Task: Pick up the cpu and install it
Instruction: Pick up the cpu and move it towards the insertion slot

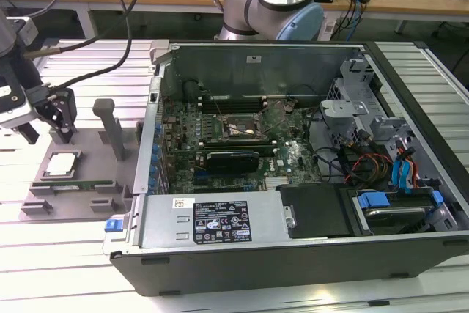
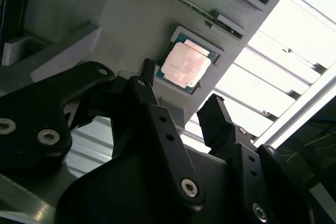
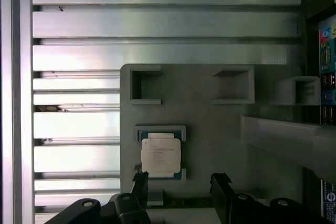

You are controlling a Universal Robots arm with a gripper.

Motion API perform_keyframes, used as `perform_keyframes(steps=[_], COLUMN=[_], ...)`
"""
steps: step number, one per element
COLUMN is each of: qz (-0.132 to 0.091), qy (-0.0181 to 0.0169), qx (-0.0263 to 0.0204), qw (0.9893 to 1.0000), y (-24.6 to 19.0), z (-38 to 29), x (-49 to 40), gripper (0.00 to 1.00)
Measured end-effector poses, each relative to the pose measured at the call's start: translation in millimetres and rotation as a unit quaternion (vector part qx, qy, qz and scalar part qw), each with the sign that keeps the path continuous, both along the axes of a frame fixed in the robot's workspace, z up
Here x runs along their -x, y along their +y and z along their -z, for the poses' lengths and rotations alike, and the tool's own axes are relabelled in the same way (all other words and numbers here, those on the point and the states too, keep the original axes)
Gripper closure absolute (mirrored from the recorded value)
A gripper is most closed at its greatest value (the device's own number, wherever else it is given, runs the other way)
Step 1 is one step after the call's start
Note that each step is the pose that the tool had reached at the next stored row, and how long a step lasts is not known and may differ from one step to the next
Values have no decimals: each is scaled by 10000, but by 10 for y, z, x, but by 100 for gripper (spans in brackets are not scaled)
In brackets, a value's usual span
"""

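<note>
Silver-grey square cpu (image 3: pixel 161 155), green-edged, flat in grey tray (image 3: pixel 210 124) recess

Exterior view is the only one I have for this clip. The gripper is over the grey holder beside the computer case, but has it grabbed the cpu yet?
Observer: No. In the first wrist view the gripper is empty, and its fingers stand apart with nothing between them.
Operator: Where is the chip, then?
Observer: The cpu lies flat in its square recess in the holder, metal top up. It is beyond the fingers, not between them.
Operator: Is it centred on the gap?
Observer: Not quite. In the first wrist view it lines up closer to one finger than to the other.
</note>
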State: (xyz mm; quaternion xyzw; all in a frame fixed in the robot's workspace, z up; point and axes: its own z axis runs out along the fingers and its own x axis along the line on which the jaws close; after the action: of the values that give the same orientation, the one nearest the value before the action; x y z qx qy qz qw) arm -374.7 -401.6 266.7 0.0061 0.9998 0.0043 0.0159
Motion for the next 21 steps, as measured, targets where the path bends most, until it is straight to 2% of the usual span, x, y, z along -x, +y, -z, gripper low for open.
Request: perform_keyframes(steps=[10, 12, 21], qz=[0, 0, 0], qy=[0, -1, -1], qx=[0, 0, 0], qw=[10000, 10000, 10000], y=[0, 0, 0], z=[48, 124, 204], x=[4, 5, 6], gripper=[40, 40, 40])
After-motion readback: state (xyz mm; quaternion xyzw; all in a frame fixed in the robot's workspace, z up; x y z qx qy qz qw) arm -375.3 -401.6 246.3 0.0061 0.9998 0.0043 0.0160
